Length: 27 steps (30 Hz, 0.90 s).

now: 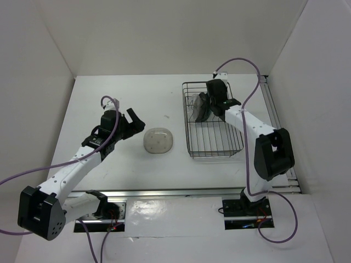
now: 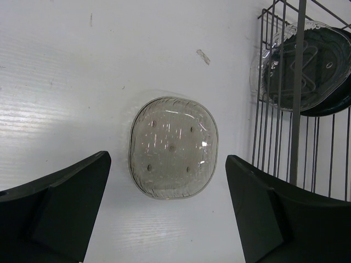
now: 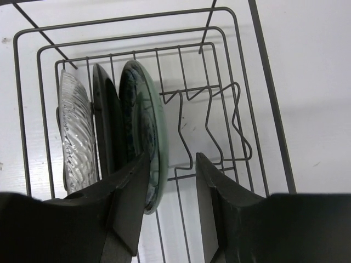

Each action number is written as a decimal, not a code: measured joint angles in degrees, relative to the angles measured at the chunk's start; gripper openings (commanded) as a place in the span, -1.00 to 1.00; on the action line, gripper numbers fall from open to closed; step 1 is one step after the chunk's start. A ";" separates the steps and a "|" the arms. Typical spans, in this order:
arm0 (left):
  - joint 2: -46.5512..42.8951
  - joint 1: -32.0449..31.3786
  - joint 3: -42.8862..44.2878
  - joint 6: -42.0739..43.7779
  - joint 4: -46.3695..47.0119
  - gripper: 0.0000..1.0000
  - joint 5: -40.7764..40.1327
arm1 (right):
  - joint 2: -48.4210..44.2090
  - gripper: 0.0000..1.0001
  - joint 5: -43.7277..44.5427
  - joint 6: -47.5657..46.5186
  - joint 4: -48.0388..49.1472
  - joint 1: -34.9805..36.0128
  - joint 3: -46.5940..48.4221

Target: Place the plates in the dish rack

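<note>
Left end effector (image 2: pixel 167 159) jaws wide; right end effector (image 3: pixel 171 159) jaws slightly apart

Top view high behind arms (image 1: pixel 77 167), down onto desk (image 1: pixel 120 98), left wrist close over plate (image 2: pixel 173 147) between its jaws, right wrist close into dish rack (image 3: pixel 181 118), rack in all three.

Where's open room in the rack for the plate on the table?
Free: the divider prongs beside the blue-green plate, on its side away from the others, and the bare near half of the dish rack. Crowded: the far left corner, where clear glass plate, black plate and blue-green plate stand packed together, the open right gripper hanging just beside them.
</note>
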 measured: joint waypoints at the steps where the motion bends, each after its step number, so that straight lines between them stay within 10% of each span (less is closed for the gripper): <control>1: 0.00 0.00 0.00 0.00 0.00 1.00 0.00 | 0.00 -0.06 0.24 0.00 0.00 0.00 0.00; 13: 5.86 0.00 1.18 -0.09 -0.48 1.00 -1.27 | -1.09 0.11 5.77 0.63 -3.91 0.33 1.90; 18: 16.81 0.00 2.91 -0.24 0.04 1.00 -1.81 | -6.45 0.61 8.11 1.14 -6.99 0.76 4.00; 27: 27.61 -0.07 2.97 -0.28 2.86 0.78 -0.81 | -18.75 0.64 8.04 1.29 -7.52 2.14 4.11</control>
